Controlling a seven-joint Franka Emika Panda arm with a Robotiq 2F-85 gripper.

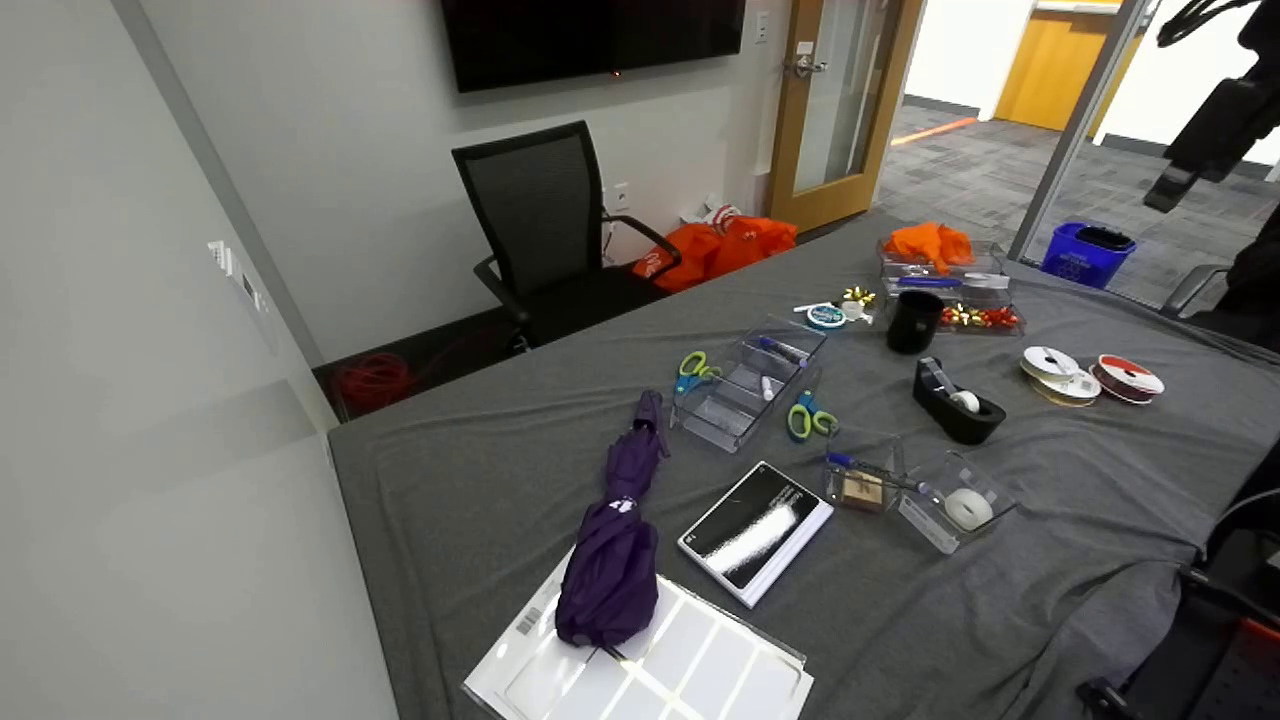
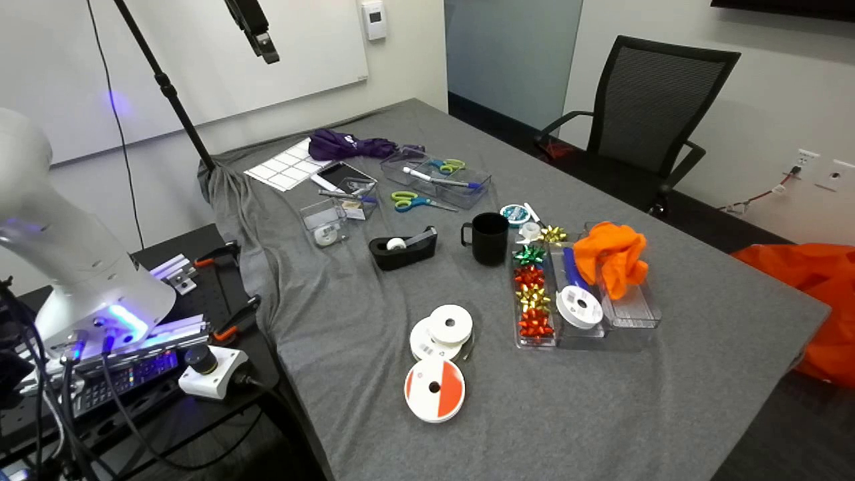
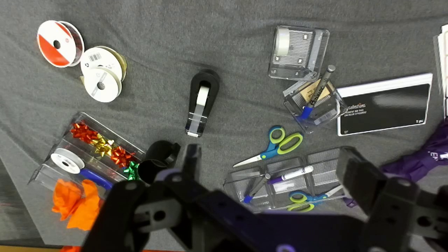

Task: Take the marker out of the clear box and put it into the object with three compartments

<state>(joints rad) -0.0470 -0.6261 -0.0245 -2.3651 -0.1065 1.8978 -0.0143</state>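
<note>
Jaws wide apart, the black two-fingered gripper (image 3: 270, 154) should pinch the slim grey blue-capped marker (image 3: 317, 91) squarely across its barrel without snagging the small transparent plastic box (image 3: 327, 109).

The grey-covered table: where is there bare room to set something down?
Bare cloth lies between the tape dispenser and ribbon spools, and between the purple umbrella and mesh chair. It's crowded where the clear box holding the marker sits close to the tape-roll box and black pack.
</note>
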